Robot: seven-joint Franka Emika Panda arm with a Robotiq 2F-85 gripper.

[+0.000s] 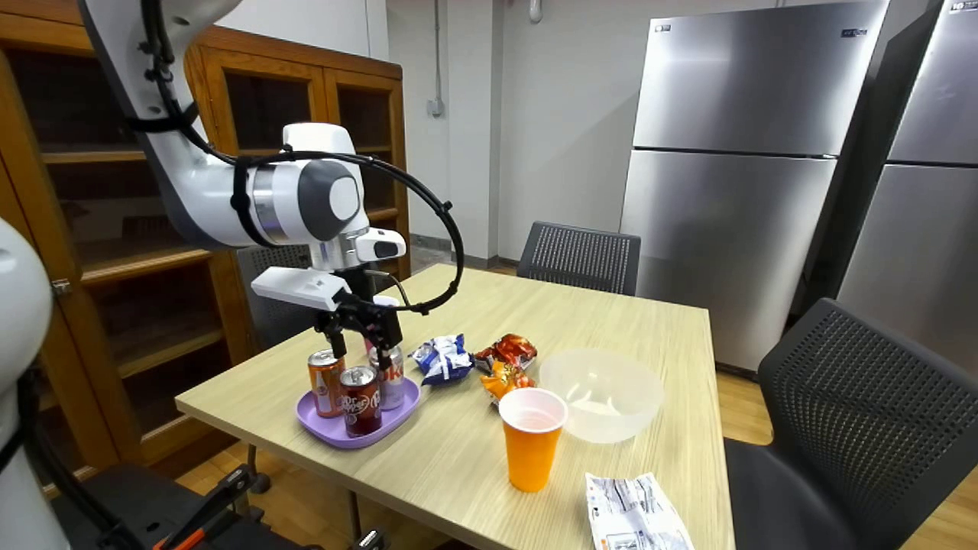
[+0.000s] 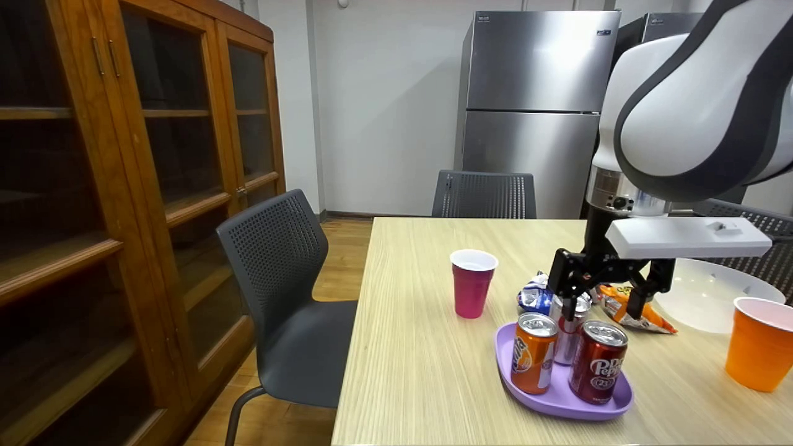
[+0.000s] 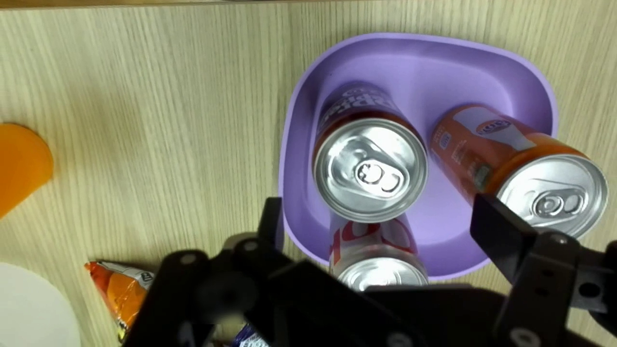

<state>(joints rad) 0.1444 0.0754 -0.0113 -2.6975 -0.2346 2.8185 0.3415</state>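
Robotiq gripper [image 2: 601, 307] spread wide and grasping nothing, hanging over a purple plate [image 2: 551, 404] on a pale wood-grain table [image 2: 421, 371]. From left to right in an exterior view: first a magenta cup [image 2: 474, 288] with a white inside, standing beyond the plate. Next, at the plate's left, an orange Fanta can [image 2: 531, 365], upright, with the brand name running up its side. Beyond it, a blue-and-white snack bag [image 2: 534, 298], too crumpled to read. Then a silver Coke can [image 2: 565, 339], upright behind its two neighbours on the plate and, in the wrist view, between the parted fingers, with red letters only partly legible. Just to the right, toward the front, a dark red Dr Pepper can [image 2: 598, 368], also upright, with the name in white and "23" below. Farther right, an orange snack bag [image 2: 619, 306] with lettering too small to make out, then a translucent bowl [image 2: 706, 294] and an orange cup [image 2: 761, 347]. Also in an exterior view, a red snack bag [image 1: 513, 349] just beside the orange one, and a silver-white foil packet [image 1: 638, 516], closely printed but unreadable. Behind everything, a stainless refrigerator [image 2: 530, 155] with badges too small to read.
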